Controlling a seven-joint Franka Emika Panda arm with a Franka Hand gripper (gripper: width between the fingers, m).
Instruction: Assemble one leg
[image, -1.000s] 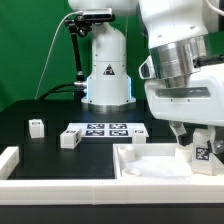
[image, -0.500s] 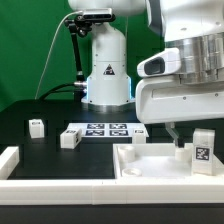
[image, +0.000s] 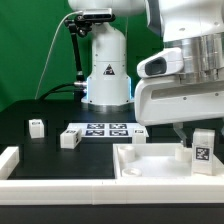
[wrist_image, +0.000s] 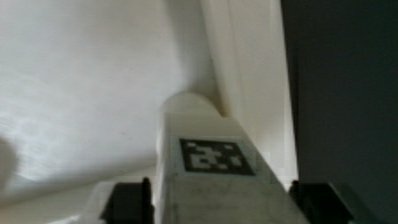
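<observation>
- The leg (image: 203, 150) is standing upright at the panel's (image: 150, 166) edge.
- The gripper (wrist_image: 217, 203) is straddling it; I cannot tell whether the jaws are pressing it.

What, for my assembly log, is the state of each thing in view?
leg: upright in the panel, against its rim, ungripped
end effector: open, straddling the leg
panel: flat on the table, rim up
loose leg: lying free on the table
second loose leg: same
</observation>
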